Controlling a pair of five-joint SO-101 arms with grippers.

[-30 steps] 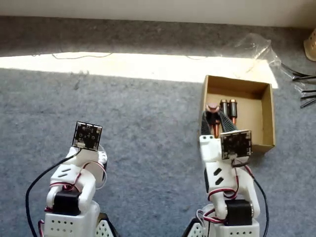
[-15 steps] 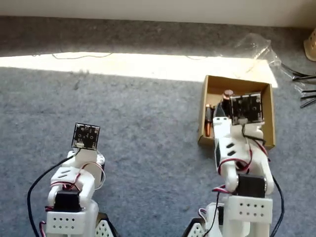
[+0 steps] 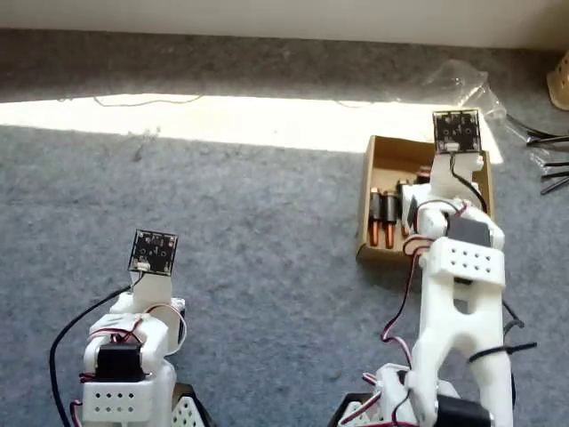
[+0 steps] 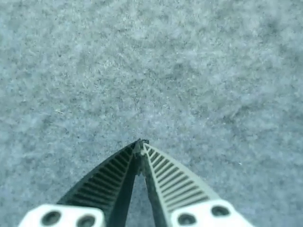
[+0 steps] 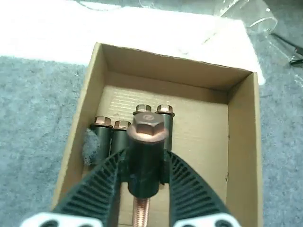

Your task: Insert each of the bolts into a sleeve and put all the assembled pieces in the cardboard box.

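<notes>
My right gripper (image 5: 144,172) is shut on a black sleeve with a copper bolt (image 5: 144,156) through it, held over the inside of the cardboard box (image 5: 244,142). Several assembled pieces (image 5: 113,137) lie side by side on the box floor below it. In the high view the right arm leans over the cardboard box (image 3: 378,151), and two assembled pieces (image 3: 382,218) lie along its left wall. My left gripper (image 4: 141,144) is shut with nothing in it, above bare grey carpet. The left arm (image 3: 147,267) stands at the lower left, far from the box.
A crumpled clear plastic bag (image 3: 458,84) lies behind the box. Black cable ties (image 3: 547,165) lie at the right edge. A sunlit strip (image 3: 204,116) crosses the grey carpet (image 3: 267,231).
The right arm has stretched forward from the box's near edge to over its inside, carrying the assembled piece. The left arm has drawn back a little.
</notes>
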